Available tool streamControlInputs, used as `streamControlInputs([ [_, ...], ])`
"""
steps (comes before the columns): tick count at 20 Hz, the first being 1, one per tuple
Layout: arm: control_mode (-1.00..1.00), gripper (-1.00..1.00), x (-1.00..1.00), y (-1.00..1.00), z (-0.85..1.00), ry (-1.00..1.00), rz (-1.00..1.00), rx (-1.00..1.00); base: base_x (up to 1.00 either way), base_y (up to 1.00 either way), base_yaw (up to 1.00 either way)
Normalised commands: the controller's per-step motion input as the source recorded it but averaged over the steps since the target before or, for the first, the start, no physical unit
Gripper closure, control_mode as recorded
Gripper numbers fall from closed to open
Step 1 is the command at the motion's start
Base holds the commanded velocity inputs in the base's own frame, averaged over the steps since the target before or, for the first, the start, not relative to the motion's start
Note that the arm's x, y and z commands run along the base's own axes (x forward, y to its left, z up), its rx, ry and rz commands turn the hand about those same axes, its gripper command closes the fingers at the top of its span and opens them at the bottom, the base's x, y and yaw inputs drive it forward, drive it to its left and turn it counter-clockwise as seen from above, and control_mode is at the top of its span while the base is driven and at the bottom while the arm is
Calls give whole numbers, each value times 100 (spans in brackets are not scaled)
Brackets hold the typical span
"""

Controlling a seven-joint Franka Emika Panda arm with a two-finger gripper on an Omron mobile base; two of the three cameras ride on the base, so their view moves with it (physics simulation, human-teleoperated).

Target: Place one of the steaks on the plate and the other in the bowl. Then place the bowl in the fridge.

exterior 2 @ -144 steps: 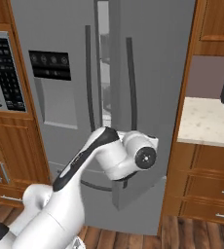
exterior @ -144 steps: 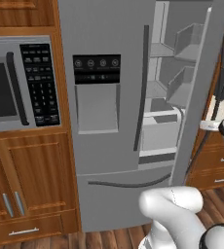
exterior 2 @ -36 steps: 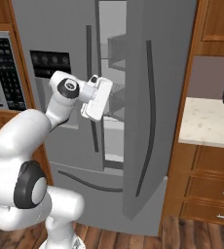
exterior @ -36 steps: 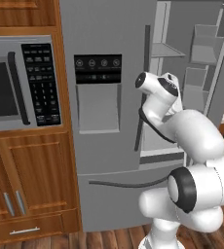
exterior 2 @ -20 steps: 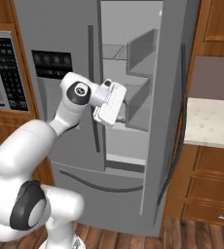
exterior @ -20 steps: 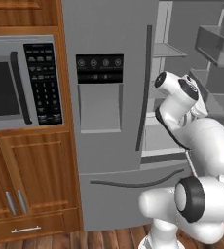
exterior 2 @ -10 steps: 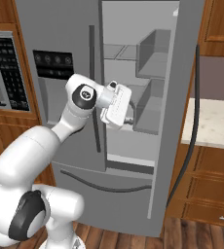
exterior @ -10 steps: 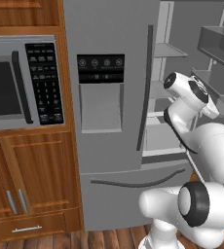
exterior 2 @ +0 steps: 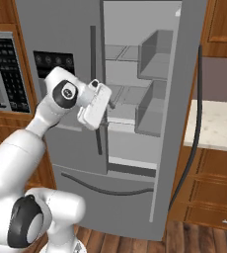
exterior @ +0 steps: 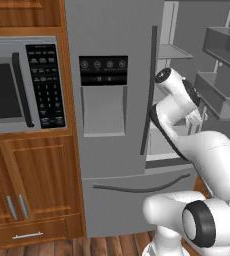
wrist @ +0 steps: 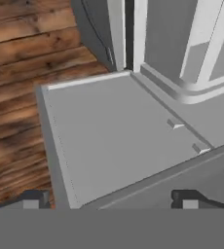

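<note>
At the mouth of the fridge (exterior 2: pixel 135 99), whose right-hand door stands swung wide, the end effector (wrist: pixel 111 197) sits level with the middle shelves, its two dark tips spread far apart at the bottom of the hand view with nothing between them: it is open and empty. From the hand camera, a flat grey panel of the fridge lies directly ahead at 12 o'clock, its long edge running from about 8 o'clock toward 2 o'clock, with the wooden floor (wrist: pixel 16 73) falling away at 9 to 10 o'clock. In the right base view the white hand (exterior 2: pixel 94 105) hangs just beside the inner edge of the closed left door (exterior 2: pixel 61 59), the open compartment lying at its 3 o'clock. Steaks, plate and bowl cannot be located from these frames. Judgement: the fridge is ready to receive; the next move likely leads toward the edge of its left door, near the handle.
</note>
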Motion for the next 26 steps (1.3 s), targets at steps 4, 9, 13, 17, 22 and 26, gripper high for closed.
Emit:
streamControlInputs([
  [4, -100, -100, 45, 58, -57, -27, -27, 81, 0, 0, 0],
  [9, -100, -100, 52, 20, -57, -35, -43, 82, 0, 0, 0],
  [13, -100, -100, 47, 19, -60, -25, -76, 29, 0, 0, 0],
  [17, -100, -100, 28, 19, -17, -6, -85, 5, 0, 0, 0],
  [22, -100, -100, 24, 37, 0, 2, -63, 1, 0, 0, 0],
  [26, -100, -100, 28, 6, -18, -9, -15, 45, 0, 0, 0],
])
